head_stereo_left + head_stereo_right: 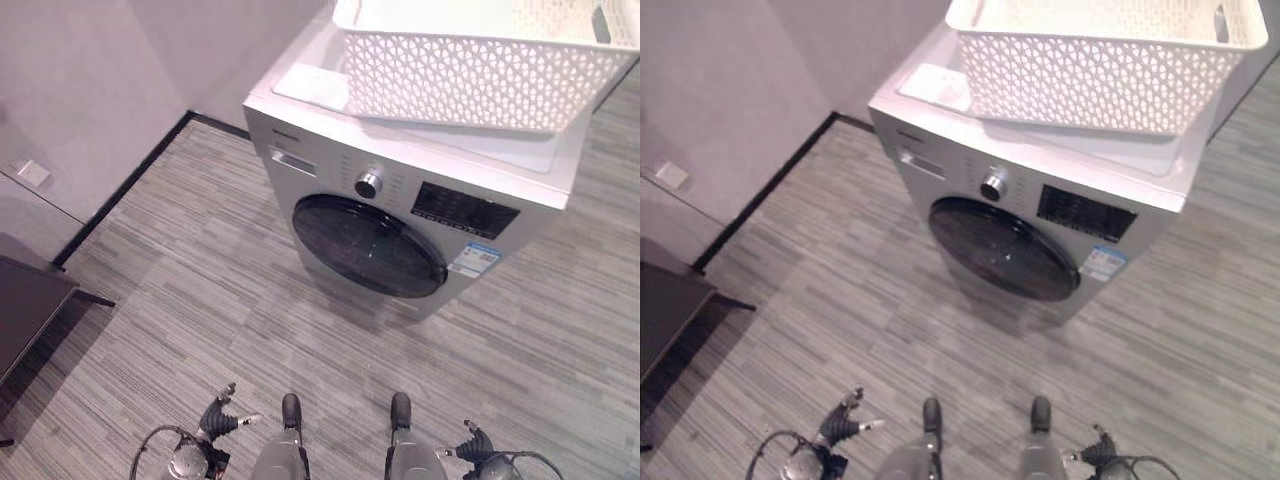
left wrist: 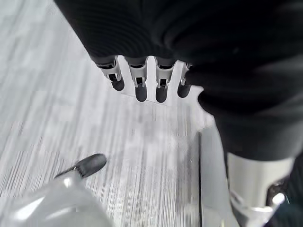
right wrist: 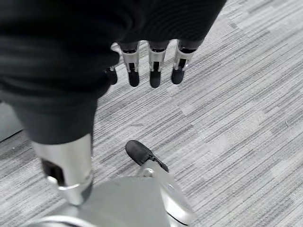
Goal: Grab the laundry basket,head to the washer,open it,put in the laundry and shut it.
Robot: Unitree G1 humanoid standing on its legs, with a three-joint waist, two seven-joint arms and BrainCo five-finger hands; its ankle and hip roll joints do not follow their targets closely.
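**Basket up on the washer, both hands low and empty**

The basket (image 1: pixel 470 75) sits on top of the washer (image 1: pixel 400 200), ahead of the robot and a little toward its right side. Its long axis runs across the view, roughly parallel to the washer's front edge, and its far right end overhangs the top. Both hands hang down by the floor (image 1: pixel 200 300), well apart from the basket and far below it: the left hand (image 2: pixel 142 80) shows straight, relaxed fingers over the grey planks with nothing in them, and the right hand (image 3: pixel 151 71) looks the same, fingers loose and empty. Since the basket lies off toward the right, I judge the right arm slightly nearer, though a two-handed lift at the short ends seems the likelier need (the basket is wide).

The round door (image 1: pixel 370 245) faces the robot and is shut, with the knob (image 1: pixel 368 184) just above it.

The basket's far rim is cut off at the top edge, so whether it holds laundry cannot be told. A flat white thing (image 1: pixel 312 84) lies beside it on the washer; what it is, I cannot say.
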